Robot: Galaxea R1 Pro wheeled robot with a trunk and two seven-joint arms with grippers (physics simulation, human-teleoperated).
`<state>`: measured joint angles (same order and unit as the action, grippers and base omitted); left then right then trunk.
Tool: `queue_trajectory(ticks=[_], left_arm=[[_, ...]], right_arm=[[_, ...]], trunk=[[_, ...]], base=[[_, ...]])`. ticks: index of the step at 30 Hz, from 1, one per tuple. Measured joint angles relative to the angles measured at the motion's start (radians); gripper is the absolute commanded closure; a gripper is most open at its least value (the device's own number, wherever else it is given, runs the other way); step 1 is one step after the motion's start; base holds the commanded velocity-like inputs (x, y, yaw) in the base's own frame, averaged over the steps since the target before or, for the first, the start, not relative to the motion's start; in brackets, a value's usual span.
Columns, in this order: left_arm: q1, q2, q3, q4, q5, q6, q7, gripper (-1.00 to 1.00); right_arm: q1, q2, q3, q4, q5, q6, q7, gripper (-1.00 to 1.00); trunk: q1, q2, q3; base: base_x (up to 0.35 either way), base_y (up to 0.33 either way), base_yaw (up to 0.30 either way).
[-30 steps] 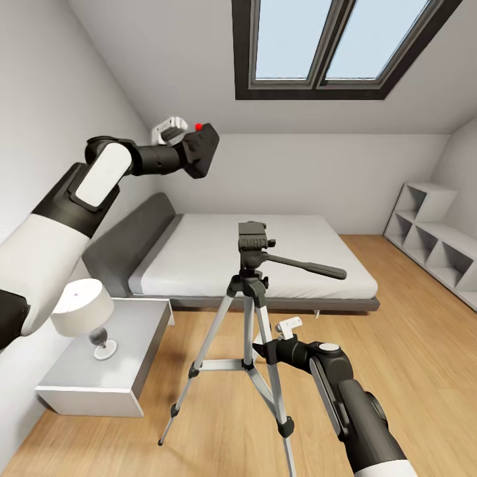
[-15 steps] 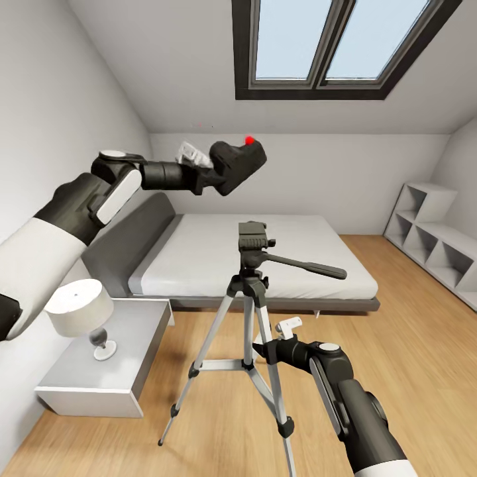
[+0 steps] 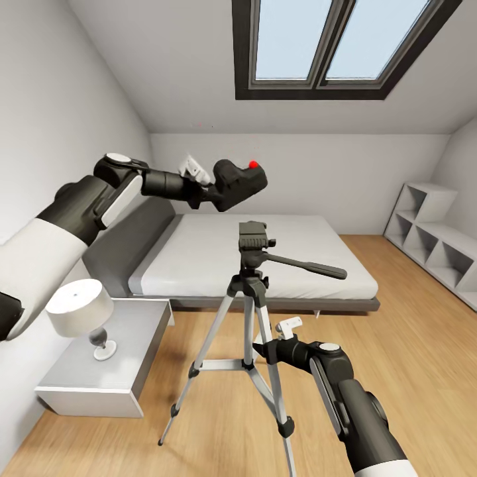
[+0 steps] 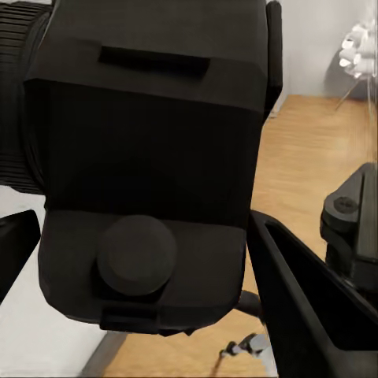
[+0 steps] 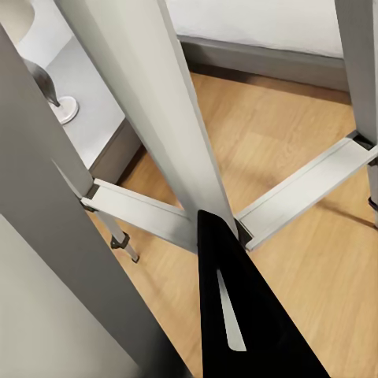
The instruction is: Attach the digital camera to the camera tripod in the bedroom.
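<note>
The left gripper (image 3: pixel 211 187) is clamping the digital camera (image 3: pixel 238 185) at upper centre, above the camera tripod (image 3: pixel 252 299). The right gripper (image 3: pixel 265 347) is gripping a tripod leg at lower centre.

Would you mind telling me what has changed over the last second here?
The left hand swung the digital camera away from the wall toward the camera tripod, then lowered it a little; it now hangs above the head. The grip stayed shut. The right hand remained at the tripod's legs, and the tripod did not move.
</note>
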<state>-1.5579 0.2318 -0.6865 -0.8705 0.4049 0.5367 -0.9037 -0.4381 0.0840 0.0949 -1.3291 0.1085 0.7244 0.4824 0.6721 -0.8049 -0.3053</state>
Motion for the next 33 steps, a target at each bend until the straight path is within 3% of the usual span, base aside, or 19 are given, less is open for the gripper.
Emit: queue_trajectory(ticks=[3, 6, 7, 9, 12, 13, 28, 31, 33], left_arm=[[-0.006, -0.011, 0.0, 0.036, -0.072, 0.037, -0.079, 1.0], [-0.031, -0.031, 0.002, 0.098, -0.118, 0.048, -0.189, 1.0], [-0.067, -0.057, 0.003, 0.149, -0.148, 0.049, -0.265, 1.0], [-0.096, -0.088, 0.003, 0.201, -0.186, 0.045, -0.323, 1.0], [-0.114, -0.118, 0.003, 0.243, -0.229, 0.037, -0.365, 1.0], [-0.129, -0.137, 0.006, 0.243, -0.276, 0.002, -0.379, 1.0], [-0.131, -0.124, 0.013, 0.093, -0.267, 0.008, -0.378, 1.0], [-0.132, -0.117, 0.044, 0.068, -0.267, 0.008, -0.376, 1.0], [-0.132, -0.107, 0.1, 0.038, -0.268, 0.009, -0.378, 1.0]], right_arm=[[0.0, 0.0, 0.0, 0.0, 0.001, -0.001, 0.001, 1.0], [0.0, 0.0, 0.0, 0.0, 0.003, -0.001, 0.002, 1.0], [0.0, 0.0, 0.0, 0.0, 0.004, -0.001, 0.002, 1.0], [0.0, -0.001, 0.0, 0.0, 0.003, -0.001, 0.002, 1.0], [0.0, -0.001, 0.0, 0.0, 0.002, -0.001, 0.002, 1.0], [0.0, -0.002, -0.001, 0.0, 0.004, -0.003, 0.001, 1.0], [0.0, -0.001, 0.0, 0.001, 0.0, -0.002, 0.002, 1.0], [0.0, -0.001, 0.0, 0.001, 0.0, -0.002, 0.002, 1.0], [0.0, -0.001, 0.0, 0.001, 0.001, -0.002, 0.002, 1.0]], trunk=[[0.0, 0.0, 0.0], [0.0, 0.0, 0.0], [0.0, 0.0, 0.0], [0.0, 0.0, 0.0], [0.0, 0.0, 0.0], [0.0, 0.0, 0.0], [0.0, 0.0, 0.0], [0.0, 0.0, 0.0], [0.0, 0.0, 0.0]], base=[[0.0, 0.0, 0.0], [0.0, 0.0, 0.0], [0.0, 0.0, 0.0], [0.0, 0.0, 0.0], [0.0, 0.0, 0.0], [0.0, 0.0, 0.0], [0.0, 0.0, 0.0], [0.0, 0.0, 0.0], [0.0, 0.0, 0.0]])
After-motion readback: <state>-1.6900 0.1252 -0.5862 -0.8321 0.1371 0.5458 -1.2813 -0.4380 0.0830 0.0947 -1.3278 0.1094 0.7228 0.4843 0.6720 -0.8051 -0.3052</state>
